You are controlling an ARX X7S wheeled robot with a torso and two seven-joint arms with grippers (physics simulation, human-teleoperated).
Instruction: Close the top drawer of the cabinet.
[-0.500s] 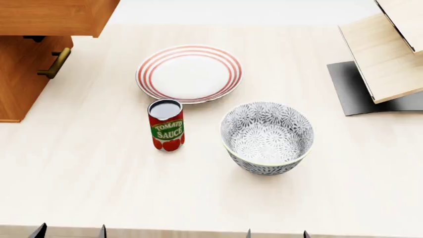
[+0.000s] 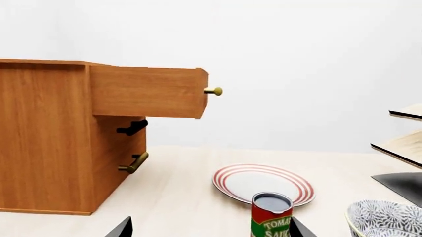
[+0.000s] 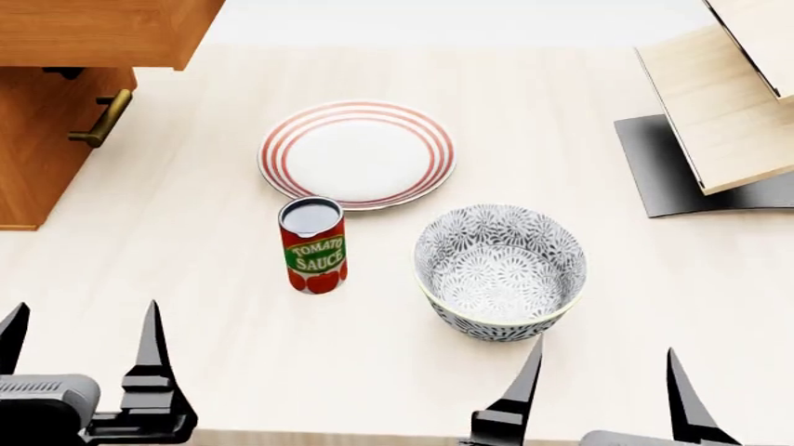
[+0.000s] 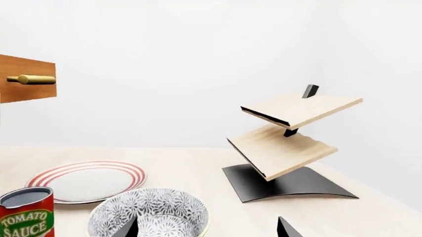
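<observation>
Left gripper [image 3: 82, 358] low at near table edge, fingers spread wide, gripping nothing; right gripper [image 3: 604, 390] same, parted, empty. Top drawer [image 2: 146, 92] pulled out from cabinet [image 2: 46, 143], well ahead and left of left gripper. Tomato sauce can [image 3: 312, 245], plate [image 3: 357, 153], bowl [image 3: 500, 269] ahead between grippers

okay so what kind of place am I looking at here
Probably a simulated kitchen-style tabletop: a pale wooden table holds a striped plate, a tomato sauce can and a patterned bowl, with a wooden cabinet whose top drawer is pulled out.
</observation>
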